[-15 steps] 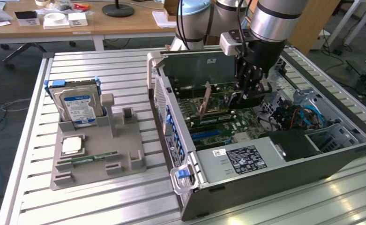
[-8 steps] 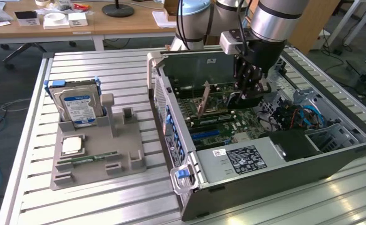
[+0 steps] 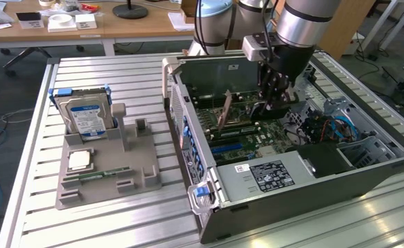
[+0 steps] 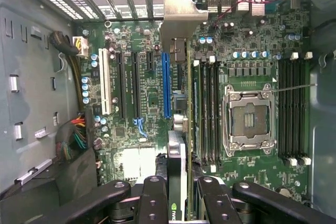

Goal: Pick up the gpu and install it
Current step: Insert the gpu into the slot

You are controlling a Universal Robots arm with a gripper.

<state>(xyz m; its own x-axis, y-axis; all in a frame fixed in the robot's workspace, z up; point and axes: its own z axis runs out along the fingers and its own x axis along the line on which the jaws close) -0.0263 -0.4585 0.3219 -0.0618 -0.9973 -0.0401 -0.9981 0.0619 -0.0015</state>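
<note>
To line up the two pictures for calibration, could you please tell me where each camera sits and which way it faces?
Exterior view: off the arm, raised above the slatted table, looking down into the open computer case; the arm and gripper reach into it.
Wrist view: on the wrist, facing the motherboard head-on inside the case; the gripper shows, shut on the gpu, which is seen edge-on.
Shared: the gripper, the motherboard and the case interior.
</note>
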